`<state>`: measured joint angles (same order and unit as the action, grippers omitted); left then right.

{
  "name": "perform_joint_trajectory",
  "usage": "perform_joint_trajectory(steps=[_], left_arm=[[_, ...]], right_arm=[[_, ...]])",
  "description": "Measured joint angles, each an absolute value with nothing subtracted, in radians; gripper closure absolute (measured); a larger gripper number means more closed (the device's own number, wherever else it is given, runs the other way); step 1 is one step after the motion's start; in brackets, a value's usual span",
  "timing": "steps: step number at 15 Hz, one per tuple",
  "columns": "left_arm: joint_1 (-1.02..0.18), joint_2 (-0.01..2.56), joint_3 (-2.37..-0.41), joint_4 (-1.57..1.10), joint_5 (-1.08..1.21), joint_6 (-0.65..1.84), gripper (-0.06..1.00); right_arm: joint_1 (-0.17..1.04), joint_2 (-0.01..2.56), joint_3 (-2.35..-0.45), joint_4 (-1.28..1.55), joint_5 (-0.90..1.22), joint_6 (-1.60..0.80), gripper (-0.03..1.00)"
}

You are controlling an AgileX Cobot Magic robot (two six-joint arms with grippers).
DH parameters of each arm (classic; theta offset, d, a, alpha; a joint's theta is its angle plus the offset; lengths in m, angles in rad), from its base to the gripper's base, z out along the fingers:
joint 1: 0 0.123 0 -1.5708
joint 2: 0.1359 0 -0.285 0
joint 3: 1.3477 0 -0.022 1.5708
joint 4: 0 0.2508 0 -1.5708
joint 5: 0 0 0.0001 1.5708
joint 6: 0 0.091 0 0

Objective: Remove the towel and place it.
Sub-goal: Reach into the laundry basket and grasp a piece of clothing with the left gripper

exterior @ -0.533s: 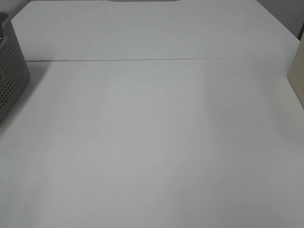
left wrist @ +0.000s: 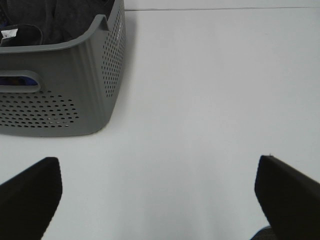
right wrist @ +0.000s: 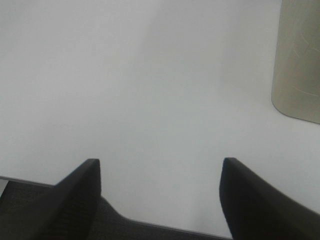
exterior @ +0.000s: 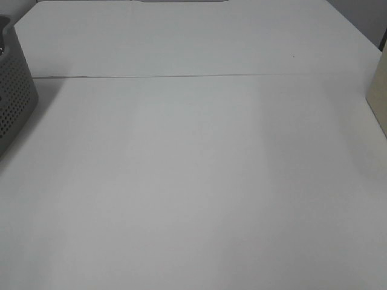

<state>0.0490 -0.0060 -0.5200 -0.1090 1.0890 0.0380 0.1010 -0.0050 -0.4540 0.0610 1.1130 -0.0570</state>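
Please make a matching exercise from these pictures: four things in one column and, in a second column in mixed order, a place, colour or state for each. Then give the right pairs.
Things
1. basket
2. towel
3. left gripper
4. container

Descriptions
A. dark, lying inside the basket
B. open, holding nothing
C. grey, with many small holes, at the left side of the table
D. beige, at the right side of the table

Pairs: 1-C, 2-A, 3-B, 4-D

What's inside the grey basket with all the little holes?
A dark towel with a small white tag lies inside the basket. The basket's wall hides the rest, so anything underneath cannot be seen.
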Motion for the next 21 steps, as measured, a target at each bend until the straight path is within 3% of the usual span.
perform_joint_trajectory(steps=[21], left_arm=[[0.049, -0.006, -0.52, -0.027, 1.089, 0.046, -0.05]], right_arm=[[0.101, -0.005, -0.454, 0.061, 1.113, -0.057, 0.31]])
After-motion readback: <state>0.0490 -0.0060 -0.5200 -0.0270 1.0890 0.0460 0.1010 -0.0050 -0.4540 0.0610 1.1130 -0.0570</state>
